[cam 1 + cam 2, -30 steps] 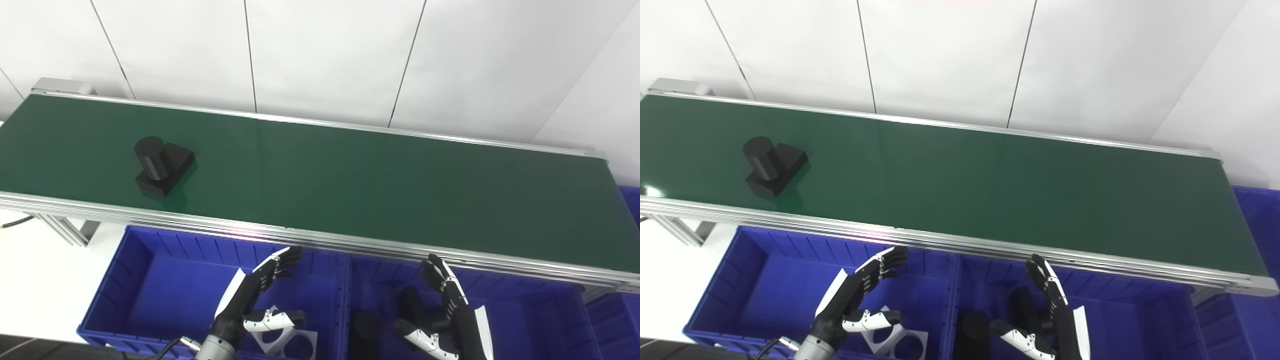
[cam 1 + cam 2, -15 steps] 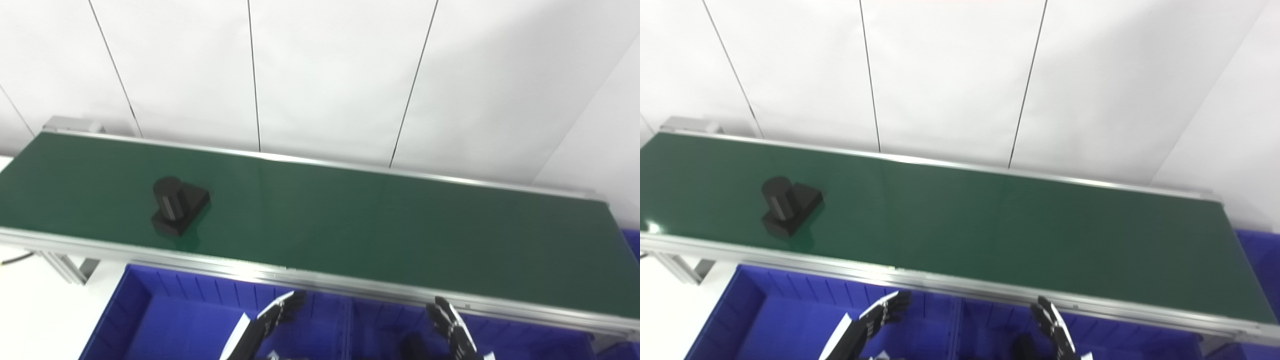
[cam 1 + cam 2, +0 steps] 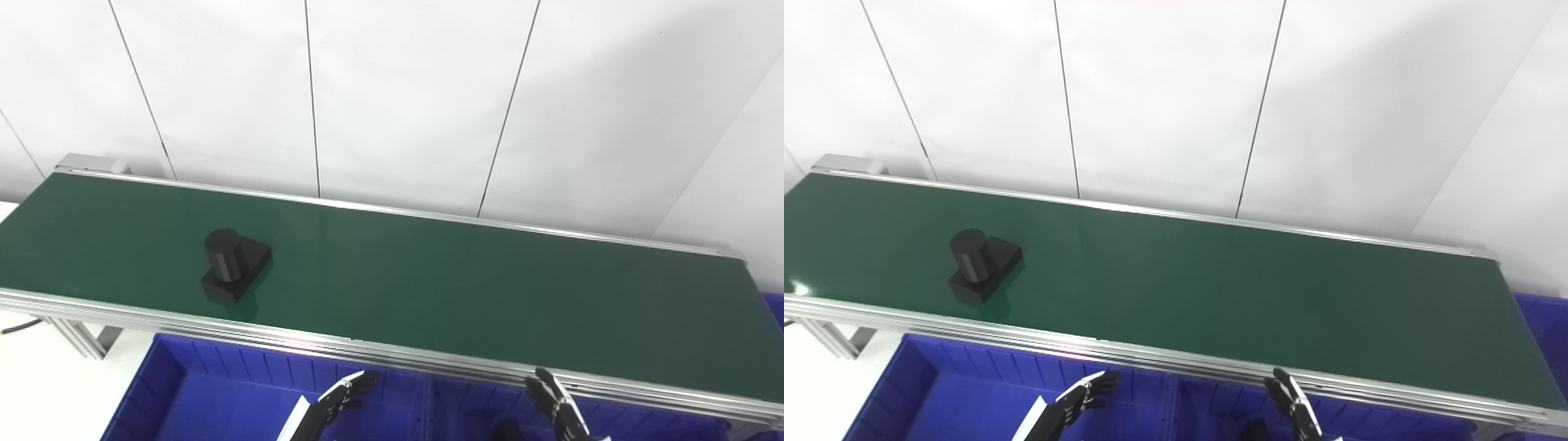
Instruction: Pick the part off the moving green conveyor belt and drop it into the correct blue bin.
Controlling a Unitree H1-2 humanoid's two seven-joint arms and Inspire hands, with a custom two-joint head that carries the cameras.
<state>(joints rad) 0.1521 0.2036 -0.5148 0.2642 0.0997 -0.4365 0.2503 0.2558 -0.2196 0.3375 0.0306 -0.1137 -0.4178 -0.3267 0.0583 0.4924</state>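
Inspecting the left eye view first, the part [image 3: 234,264] was found lying on the belt [image 3: 429,288], toward its left end and nearer the near rail than the far one. It was a black piece, a short cylinder standing on a flat block, and nothing touched it. The left hand [image 3: 334,404] showed only at the bottom edge, over the left bin [image 3: 184,392], its fingers extended and empty; the thumb was cut off by the frame, so the full pose could not be told. The right hand [image 3: 554,401] showed likewise at the bottom edge, over the right bin [image 3: 465,404], fingers straight and holding nothing. Both hands sat below the near rail and well apart from the part.

In the right eye view the same layout was recorded. The part [image 3: 981,265] lay on the belt [image 3: 1213,288] at the left, alone. The left hand [image 3: 1078,398] and the right hand [image 3: 1289,401] appeared as fingertips only, well apart, with nothing between them. The floors of the left bin [image 3: 925,392] and the right bin [image 3: 1213,404] were mostly out of frame, so their contents could not be told.

Assessment: no step of the task appeared done. The part had not been reached, grasped or lifted. Reach, pick, choice of bin and drop all remained outstanding.
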